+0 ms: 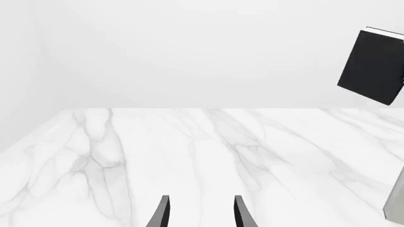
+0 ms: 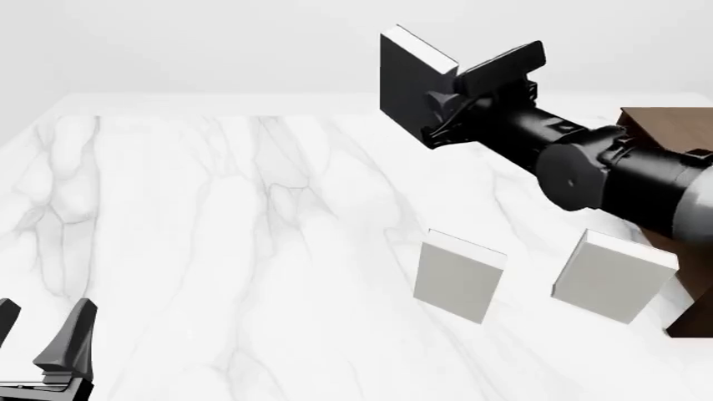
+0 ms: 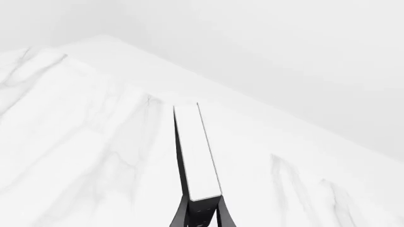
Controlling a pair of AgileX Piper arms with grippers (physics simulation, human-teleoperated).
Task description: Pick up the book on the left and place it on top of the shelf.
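The black book (image 2: 403, 83) with white page edges is held high above the table's far side, upright, in my right gripper (image 2: 442, 107), which is shut on its lower end. In the right wrist view the book's white page edge (image 3: 197, 151) runs away from the gripper (image 3: 202, 210). The book also shows in the left wrist view (image 1: 372, 66), in the air. The dark brown shelf (image 2: 666, 134) stands at the right edge, partly hidden behind the right arm. My left gripper (image 2: 42, 324) is open and empty, low at the front left; it also shows in its own wrist view (image 1: 202, 210).
Two light-grey books (image 2: 459, 276) (image 2: 613, 276) stand upright on the marble table (image 2: 223, 209), in front of the shelf. The edge of one light book (image 1: 396, 198) shows in the left wrist view.
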